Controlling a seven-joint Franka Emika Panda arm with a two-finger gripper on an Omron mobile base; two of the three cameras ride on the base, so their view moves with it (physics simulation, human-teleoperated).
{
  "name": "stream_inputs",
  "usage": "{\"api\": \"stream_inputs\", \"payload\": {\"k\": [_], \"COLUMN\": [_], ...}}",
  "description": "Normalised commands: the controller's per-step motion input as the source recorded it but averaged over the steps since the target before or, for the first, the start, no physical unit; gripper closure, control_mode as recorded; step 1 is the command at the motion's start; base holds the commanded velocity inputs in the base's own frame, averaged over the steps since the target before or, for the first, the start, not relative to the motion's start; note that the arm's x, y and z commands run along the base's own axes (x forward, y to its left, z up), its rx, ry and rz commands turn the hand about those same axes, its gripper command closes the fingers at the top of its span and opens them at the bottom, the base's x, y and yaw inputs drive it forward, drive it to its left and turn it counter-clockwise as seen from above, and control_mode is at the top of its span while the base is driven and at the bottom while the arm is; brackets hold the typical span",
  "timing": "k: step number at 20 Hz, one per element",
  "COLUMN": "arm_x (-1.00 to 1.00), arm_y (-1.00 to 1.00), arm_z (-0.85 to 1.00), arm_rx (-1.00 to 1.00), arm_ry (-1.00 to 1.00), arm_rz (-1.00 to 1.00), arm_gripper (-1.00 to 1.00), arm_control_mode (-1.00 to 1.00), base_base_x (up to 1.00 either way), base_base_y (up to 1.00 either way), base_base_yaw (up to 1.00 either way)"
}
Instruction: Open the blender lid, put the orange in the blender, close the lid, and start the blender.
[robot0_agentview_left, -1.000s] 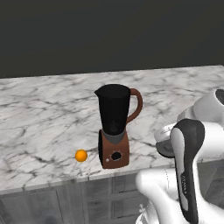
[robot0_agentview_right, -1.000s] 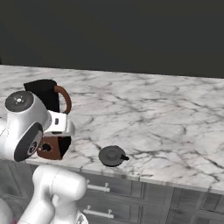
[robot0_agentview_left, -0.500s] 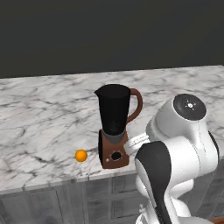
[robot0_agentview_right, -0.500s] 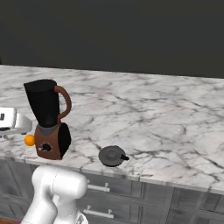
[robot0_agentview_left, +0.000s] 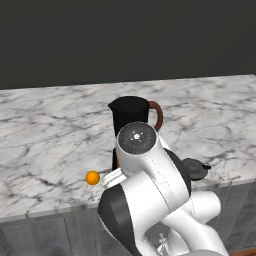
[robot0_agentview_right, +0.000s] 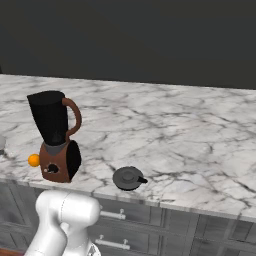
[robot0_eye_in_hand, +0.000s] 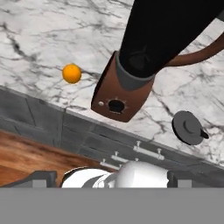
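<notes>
Hand view: claw (robot0_eye_in_hand: 107, 175) wide, empty.

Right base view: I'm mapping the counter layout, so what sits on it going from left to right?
orange → blender → blender lid, lying flat on the marble counter near its front edge.

A kitchen: marble counter (robot0_agentview_right: 190, 135), drawers (robot0_agentview_right: 150, 225), blender (robot0_agentview_right: 55, 137).

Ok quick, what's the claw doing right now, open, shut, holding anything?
Claw: open and empty, holding nothing; the orange sits on the counter beside the blender.
</notes>
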Motion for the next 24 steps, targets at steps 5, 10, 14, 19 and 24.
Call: {"api": "stream_inputs", "payload": {"k": [5, 10, 14, 19, 24], "arm_x": [0.02, 0.00, 0.00, 0.20, 0.63], "arm_y": [0.36, 0.48, 0.46, 0.32, 0.00], "arm_z": [-0.10, -0.05, -0.11, -0.16, -0.38], "arm_rx": [-0.17, -0.16, -0.15, -0.17, -0.03], "arm_ry": [0.07, 0.04, 0.03, 0.11, 0.04], "arm_rz": [-0.06, -0.02, -0.01, 0.00, 0.09], "arm_gripper": [-1.00, -1.00, -1.00, -1.00, -1.00], "arm_control_mode": [-1.00, -1.00, -1.00, -1.00, -1.00], "base_base_x": [0.00, 0.00, 0.00, 0.00, 0.00], "base_base_y": [0.00, 0.00, 0.00, 0.00, 0.00], "base_base_yaw": [0.00, 0.00, 0.00, 0.00, 0.00]}}
